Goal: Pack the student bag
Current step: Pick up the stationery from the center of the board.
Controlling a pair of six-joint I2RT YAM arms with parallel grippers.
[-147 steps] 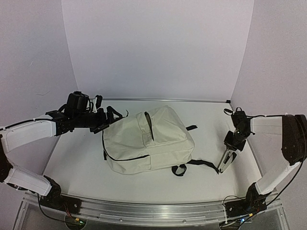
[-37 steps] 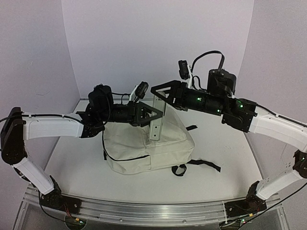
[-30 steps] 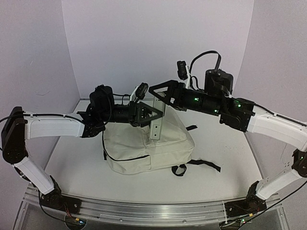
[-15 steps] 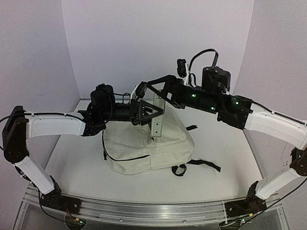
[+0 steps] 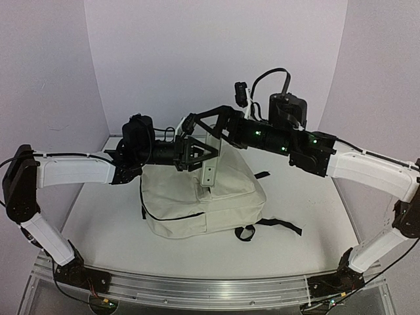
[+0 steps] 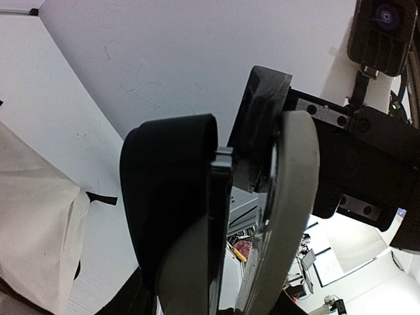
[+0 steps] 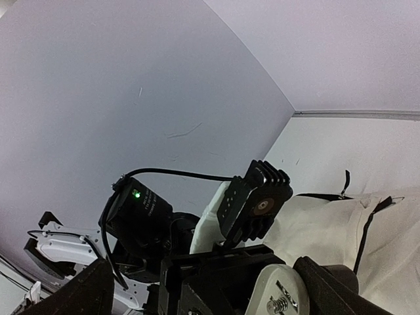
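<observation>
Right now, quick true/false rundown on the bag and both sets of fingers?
The student bag lies on the table. True.
The left fingers grip a pale flat item hanging above the bag. True.
The right fingers are shut on a bag strap. False: they stand wide open, up near the left fingers.
Both sets of fingers touch the table. False: both are up in the air over the bag.

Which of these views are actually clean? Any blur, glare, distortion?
Top external: even light, sharp, soft shadow under the student bag, front rail bowed by the lens. Left wrist: the left gripper, shut on a pale bar, fills the frame out of focus; bright patch lower right is clipped. Right wrist: walls crisp, the open right gripper dark and soft at the bottom corners.
</observation>
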